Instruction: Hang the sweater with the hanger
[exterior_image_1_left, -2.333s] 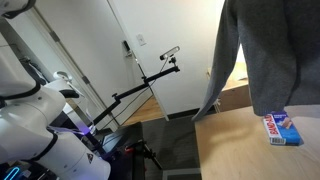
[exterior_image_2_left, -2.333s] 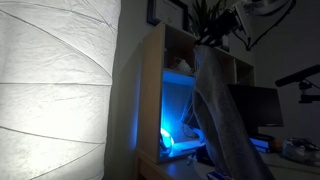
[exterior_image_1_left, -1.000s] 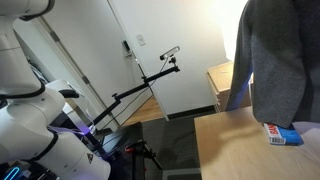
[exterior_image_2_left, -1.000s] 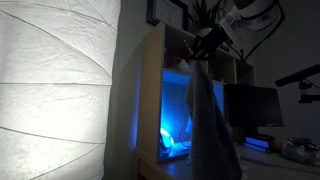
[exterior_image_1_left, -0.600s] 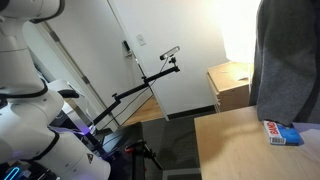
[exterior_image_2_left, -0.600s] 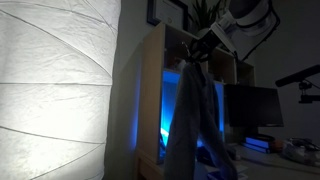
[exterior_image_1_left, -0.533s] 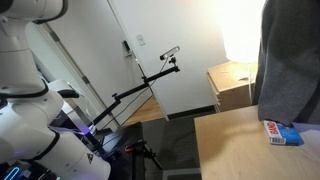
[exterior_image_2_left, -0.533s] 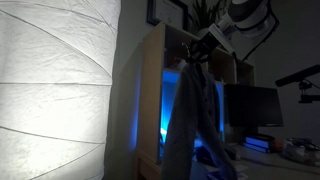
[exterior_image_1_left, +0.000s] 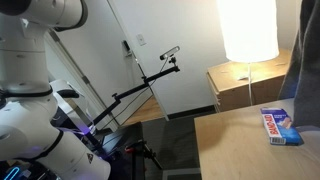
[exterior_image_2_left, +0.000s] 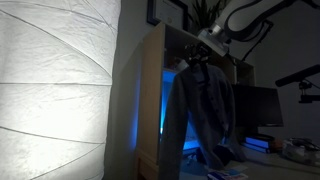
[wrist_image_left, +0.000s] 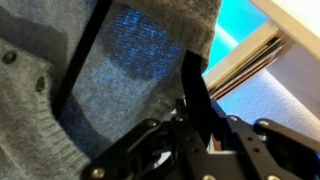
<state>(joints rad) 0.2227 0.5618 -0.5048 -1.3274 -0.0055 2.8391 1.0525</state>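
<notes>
One sweater (exterior_image_2_left: 205, 110) we see hanging before the cabinet (exterior_image_2_left: 150, 100); our gripper (exterior_image_2_left: 202, 53) is nearly closed, clamping its black hanger (wrist_image_left: 85, 55).

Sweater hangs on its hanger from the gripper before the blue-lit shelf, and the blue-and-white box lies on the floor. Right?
One error: the blue-and-white box lies on the wooden table, not the floor, as an exterior view shows. The rest holds: the sweater hangs on its hanger from the gripper before the blue-lit shelf.
</notes>
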